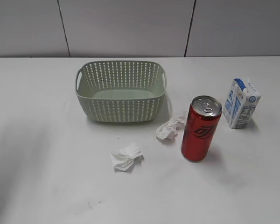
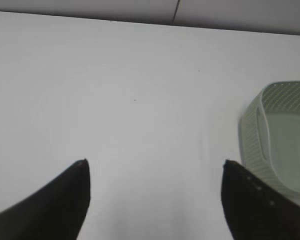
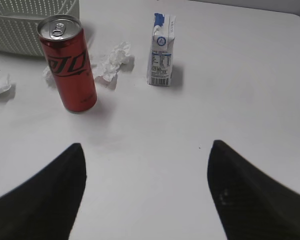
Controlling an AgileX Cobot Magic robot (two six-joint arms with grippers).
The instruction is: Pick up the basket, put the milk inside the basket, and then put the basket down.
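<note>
The pale green perforated basket (image 1: 121,92) stands empty on the white table, back centre. It also shows at the right edge of the left wrist view (image 2: 280,140) and in the top left corner of the right wrist view (image 3: 30,25). The white and blue milk carton (image 1: 241,103) stands upright at the right, and in the right wrist view (image 3: 161,49) it is ahead of the jaws. My left gripper (image 2: 155,165) is open and empty over bare table, left of the basket. My right gripper (image 3: 147,147) is open and empty, short of the milk. Neither gripper shows in the exterior view.
A red soda can (image 1: 200,128) stands upright between basket and milk, also in the right wrist view (image 3: 67,62). Two crumpled white tissues lie on the table: one (image 1: 171,127) beside the can, one (image 1: 126,157) in front of the basket. A grey panelled wall (image 1: 130,25) bounds the back.
</note>
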